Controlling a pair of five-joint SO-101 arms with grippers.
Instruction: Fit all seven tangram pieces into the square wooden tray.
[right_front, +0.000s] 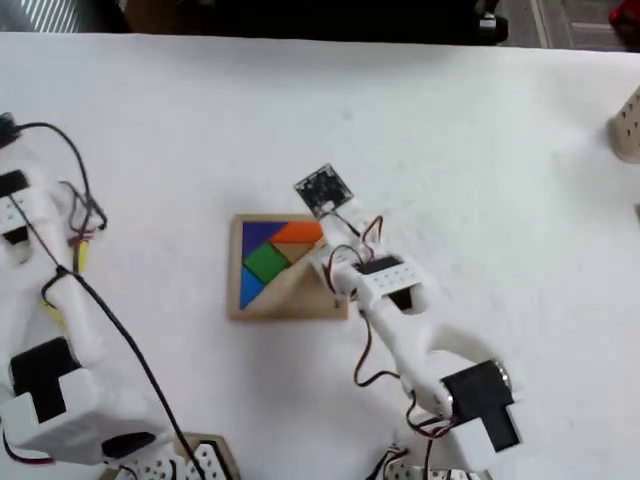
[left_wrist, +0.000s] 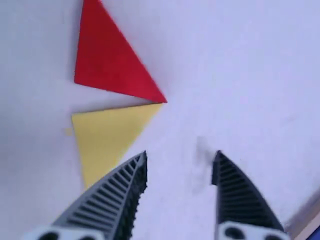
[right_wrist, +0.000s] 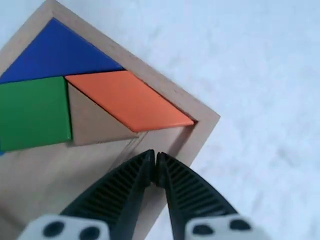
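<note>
Tray (right_wrist: 206, 121) holds blue triangle (right_wrist: 56, 51), green square (right_wrist: 32, 112), orange piece (right_wrist: 127, 100) (part bare); right pincer (right_wrist: 155, 162) closed above, left pincer (left_wrist: 180, 161) open

Red triangle (left_wrist: 110, 62), yellow triangle (left_wrist: 106, 135), orange parallelogram (right_wrist: 129, 100), green square (right_wrist: 32, 112), blue triangle (right_wrist: 57, 54)

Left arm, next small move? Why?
Probably shift the left gripper sideways over the yellow triangle before closing: its jaws stand open, but just one finger overlaps that piece's edge. It and the red triangle lie on the table, outside the wooden tray.
</note>
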